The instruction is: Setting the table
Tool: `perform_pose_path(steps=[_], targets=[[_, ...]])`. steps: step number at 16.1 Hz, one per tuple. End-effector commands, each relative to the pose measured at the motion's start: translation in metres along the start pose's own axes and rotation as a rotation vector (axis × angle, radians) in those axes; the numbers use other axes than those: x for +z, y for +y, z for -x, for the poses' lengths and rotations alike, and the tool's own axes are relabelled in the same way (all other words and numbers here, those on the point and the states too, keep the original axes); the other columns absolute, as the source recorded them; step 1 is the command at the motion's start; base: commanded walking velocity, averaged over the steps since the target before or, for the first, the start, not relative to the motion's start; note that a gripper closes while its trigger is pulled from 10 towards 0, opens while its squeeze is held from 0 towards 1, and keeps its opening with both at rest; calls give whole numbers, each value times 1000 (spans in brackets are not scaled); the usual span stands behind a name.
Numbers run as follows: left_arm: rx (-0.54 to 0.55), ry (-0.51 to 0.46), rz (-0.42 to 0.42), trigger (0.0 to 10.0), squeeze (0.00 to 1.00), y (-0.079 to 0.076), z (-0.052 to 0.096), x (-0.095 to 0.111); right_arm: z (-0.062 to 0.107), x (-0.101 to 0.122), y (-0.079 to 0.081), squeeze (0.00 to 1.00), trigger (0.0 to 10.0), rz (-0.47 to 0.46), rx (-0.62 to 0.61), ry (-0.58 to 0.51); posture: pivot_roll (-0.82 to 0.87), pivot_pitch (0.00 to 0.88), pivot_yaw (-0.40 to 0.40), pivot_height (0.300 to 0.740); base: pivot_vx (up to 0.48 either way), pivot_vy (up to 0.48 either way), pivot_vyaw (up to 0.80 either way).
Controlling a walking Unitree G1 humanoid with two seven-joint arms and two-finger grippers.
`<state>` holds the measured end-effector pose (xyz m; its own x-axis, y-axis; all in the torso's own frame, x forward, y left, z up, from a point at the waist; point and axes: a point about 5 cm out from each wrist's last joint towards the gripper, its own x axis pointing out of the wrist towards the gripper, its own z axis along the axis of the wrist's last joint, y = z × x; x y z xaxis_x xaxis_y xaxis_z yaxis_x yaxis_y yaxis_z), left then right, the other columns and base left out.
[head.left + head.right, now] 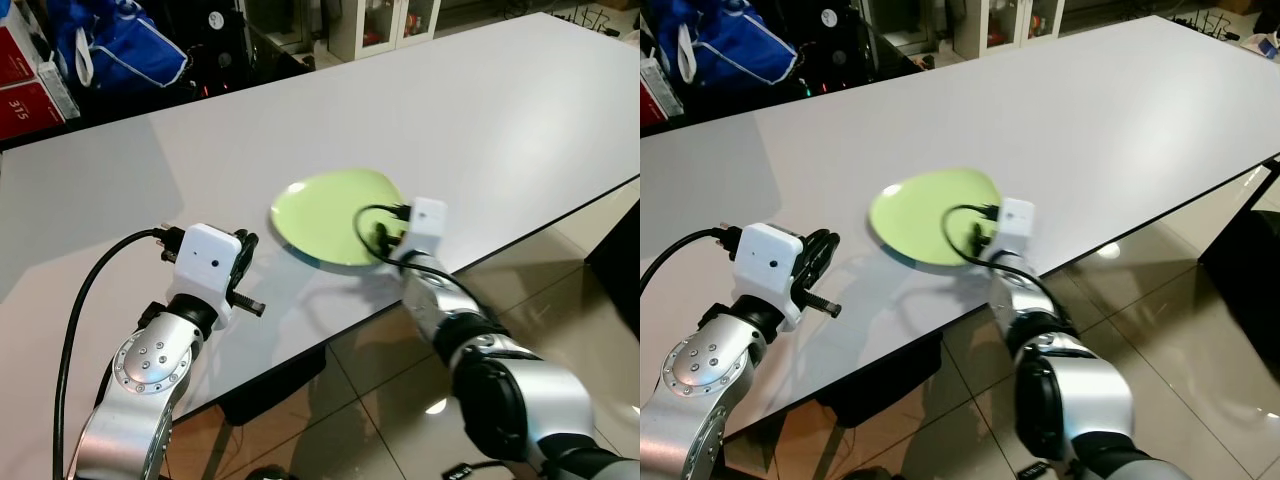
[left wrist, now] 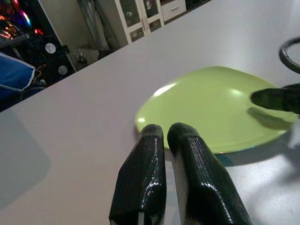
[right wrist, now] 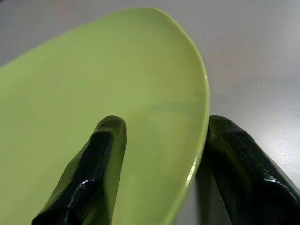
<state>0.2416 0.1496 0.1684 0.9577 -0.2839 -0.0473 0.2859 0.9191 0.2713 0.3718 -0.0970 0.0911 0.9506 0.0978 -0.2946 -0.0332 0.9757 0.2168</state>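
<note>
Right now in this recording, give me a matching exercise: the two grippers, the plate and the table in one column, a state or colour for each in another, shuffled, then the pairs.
Things:
1. left gripper
2. right gripper
3. plate
4. table

States:
A. light green, lying near the table's front edge
B. fingers closed together, holding nothing, beside the plate
C. pale grey, long and rectangular
D. one finger over the plate's rim, the other under it

Pairs: 1-B, 2-D, 3-A, 4-C
</note>
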Motion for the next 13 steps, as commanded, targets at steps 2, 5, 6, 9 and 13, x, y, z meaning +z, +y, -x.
perform_pose_path(steps=[2, 5, 6, 9, 13], targets=[[7, -2, -12, 10000, 0, -1, 2, 2, -3, 17, 14, 0, 10000, 1, 56, -55, 301, 36, 46, 740, 0, 0, 0], [7, -5, -11, 10000, 0, -2, 1, 2, -3, 15, 13, 0, 10000, 29, 53, -28, 302, 35, 39, 740, 0, 0, 0], [10, -6, -10, 10000, 0, -2, 1, 2, -2, 7, 6, 0, 10000, 34, 30, 7, 301, 34, 36, 740, 0, 0, 0], [10, -7, -6, 10000, 0, -4, 1, 2, 4, -18, -20, 0, 10000, 67, -47, 106, 292, 33, 36, 740, 0, 0, 0], [11, -9, -3, 10000, 0, -3, -2, 2, 13, -39, -47, 0, 10000, 93, -113, 169, 277, 25, 41, 740, 0, 0, 0]])
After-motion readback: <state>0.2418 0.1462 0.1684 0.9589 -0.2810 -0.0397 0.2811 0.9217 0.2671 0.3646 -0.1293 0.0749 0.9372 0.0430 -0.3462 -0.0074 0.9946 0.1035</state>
